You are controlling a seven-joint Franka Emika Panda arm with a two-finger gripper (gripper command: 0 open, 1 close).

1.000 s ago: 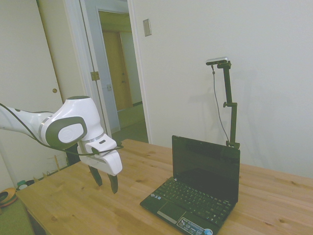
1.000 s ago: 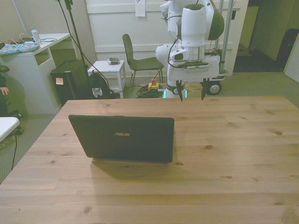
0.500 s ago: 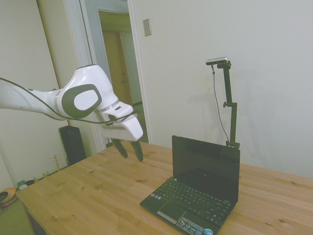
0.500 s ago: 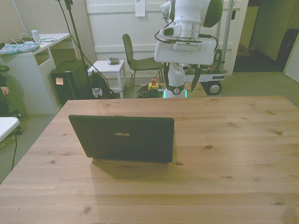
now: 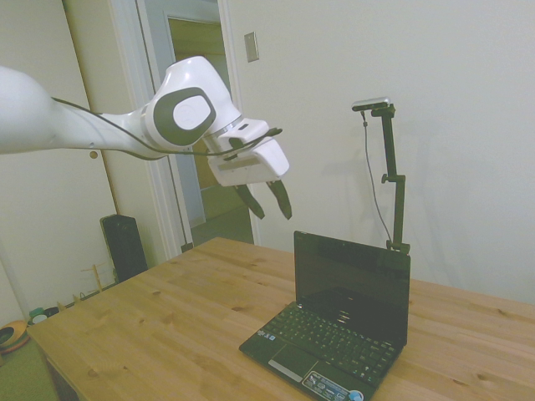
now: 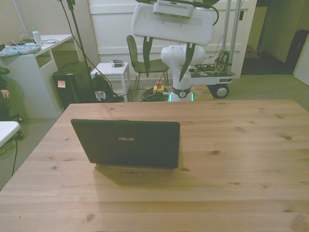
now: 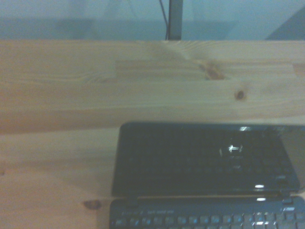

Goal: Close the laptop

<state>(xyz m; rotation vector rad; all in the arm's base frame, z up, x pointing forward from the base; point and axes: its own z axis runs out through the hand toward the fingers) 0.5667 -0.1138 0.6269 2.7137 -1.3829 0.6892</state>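
The laptop (image 5: pixel 338 322) is a small black netbook standing open on the wooden table (image 5: pixel 150 334), its dark screen upright and its keyboard showing. In the front view its glossy lid (image 6: pixel 128 143) with a small silver logo faces the camera, toward the front view's left. The wrist view shows its screen and top key rows (image 7: pixel 205 164). My gripper (image 5: pixel 269 200) hangs open in the air, high above the table, up and to the left of the screen's top edge in the side view. In the front view the gripper (image 6: pixel 165 64) is above and behind the lid, holding nothing.
Behind the table in the front view stand a chair (image 6: pixel 142 62), a small white side table (image 6: pixel 112 72), a black box (image 6: pixel 72 89) and a white desk (image 6: pixel 29 63). The side view shows an open doorway (image 5: pixel 196 117).
The arm has swung up from near the tabletop and moved toward the laptop; the gripper now hangs high by the screen's top edge. The laptop has not moved.
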